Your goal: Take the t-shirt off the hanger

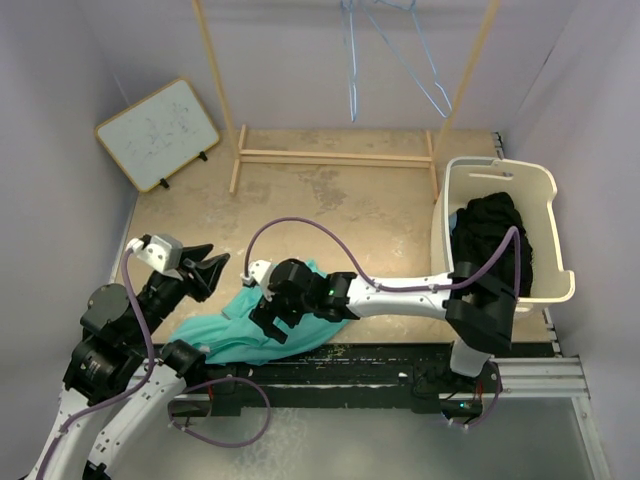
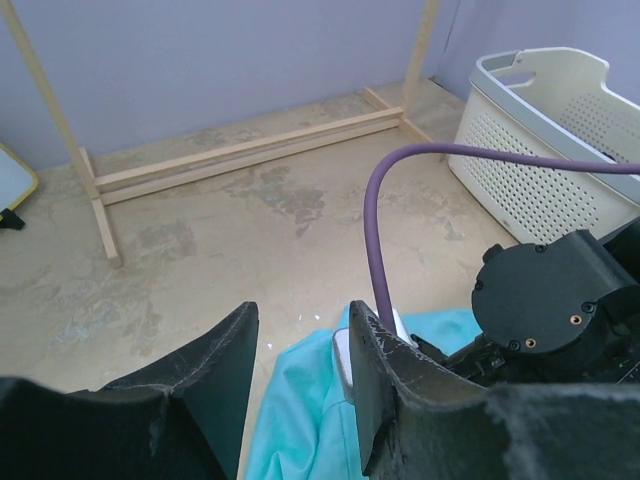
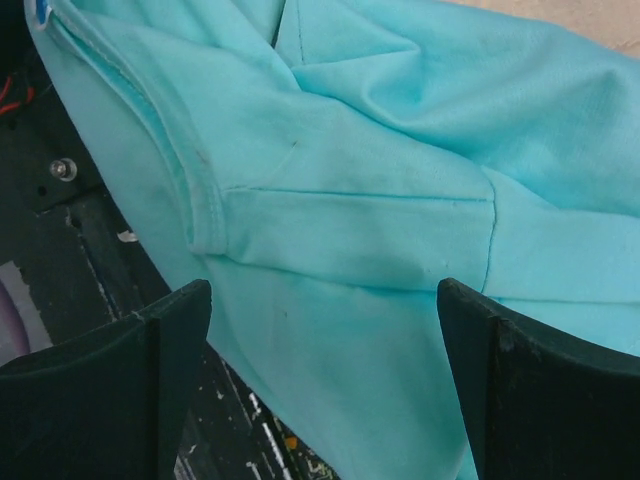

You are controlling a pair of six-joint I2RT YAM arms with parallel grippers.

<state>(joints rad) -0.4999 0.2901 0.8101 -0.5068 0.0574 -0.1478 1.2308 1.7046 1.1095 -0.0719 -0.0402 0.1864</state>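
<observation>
The turquoise t-shirt (image 1: 232, 335) lies crumpled on the table near the front edge, also seen in the left wrist view (image 2: 300, 420) and filling the right wrist view (image 3: 380, 200). Blue wire hangers (image 1: 395, 50) hang on the wooden rack (image 1: 340, 157) at the back, bare. My right gripper (image 1: 272, 312) is open, hovering just above the shirt, its fingers (image 3: 150, 350) spread over the fabric (image 3: 330, 330). My left gripper (image 1: 205, 268) is open and empty, just left of the shirt, above the table (image 2: 298, 345).
A white laundry basket (image 1: 540, 190) with dark clothes (image 1: 495, 240) stands at the right. A small whiteboard (image 1: 158, 133) leans at the back left. The right arm's purple cable (image 2: 375, 230) arcs over the table. A black rail (image 1: 400, 365) runs along the front edge.
</observation>
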